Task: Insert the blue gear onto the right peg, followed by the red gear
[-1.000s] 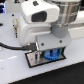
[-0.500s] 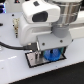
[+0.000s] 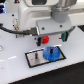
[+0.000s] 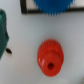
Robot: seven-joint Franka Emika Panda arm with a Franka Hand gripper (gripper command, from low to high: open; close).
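Wrist view shows us the red gear (image 4: 51, 56), light stiff plastic we judge best gripped by its hub; we cannot tell the claw's (image 3: 50, 36) state.

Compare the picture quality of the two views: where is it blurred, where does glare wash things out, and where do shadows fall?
Exterior view: soft and low in detail; the white table is nearly washed out, and the blue gear on the plate shows no sharp teeth. Wrist view: close and blurred; the red gear has fuzzy edges and a faint shadow around it.
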